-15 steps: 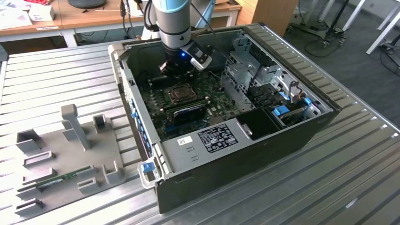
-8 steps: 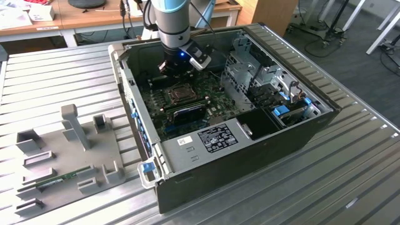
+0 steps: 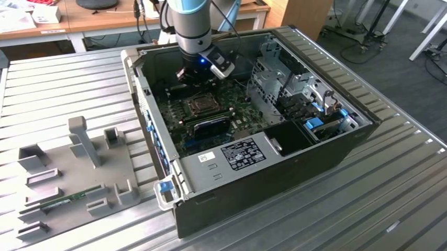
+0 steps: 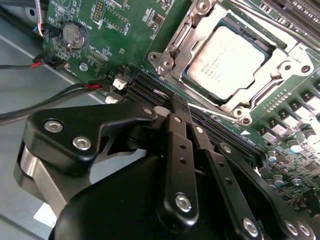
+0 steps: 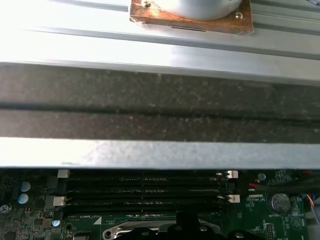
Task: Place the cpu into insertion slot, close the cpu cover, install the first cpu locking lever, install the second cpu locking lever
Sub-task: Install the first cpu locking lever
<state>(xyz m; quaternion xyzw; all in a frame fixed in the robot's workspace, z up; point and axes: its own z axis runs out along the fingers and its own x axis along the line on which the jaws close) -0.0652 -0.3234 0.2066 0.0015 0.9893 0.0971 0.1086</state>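
An open computer case point(image 3: 265, 130) lies on its side on a ribbed metal table point(image 3: 63, 78), filling the centre of the exterior view. To the lower left of that frame sits one grey fixture plate point(image 3: 77, 172) with several upright blocks.

One robot arm point(image 3: 190, 23) comes down from the top centre of the exterior view, nearly vertical, and reaches into the case. Its one gripper point(image 4: 172, 107) hangs just above the green motherboard point(image 4: 120, 30), over the long black memory slots point(image 4: 150, 90); whether it touches them cannot be told. In the second wrist view the black fingers point(image 4: 180, 150) rise from the lower centre and meet at their tips, pressed together with nothing between them.

One cpu point(image 4: 227, 62), a flat silvery square, sits in the insertion slot point(image 4: 192, 37) in the upper right of the second wrist view, just beyond the fingertips and apart from them. One cpu cover point(image 4: 295, 57), a silvery frame, lies down around the chip, its face showing through the cut-out. In the exterior view the slot point(image 3: 199, 106) lies just below the gripper.

One round coin battery point(image 4: 74, 36) sits in the upper left of the second wrist view, and red-and-black wires point(image 4: 60, 97) cross the left side.

In the first wrist view, two white-clipped memory slots point(image 5: 145, 187) run across the lower part of the frame.
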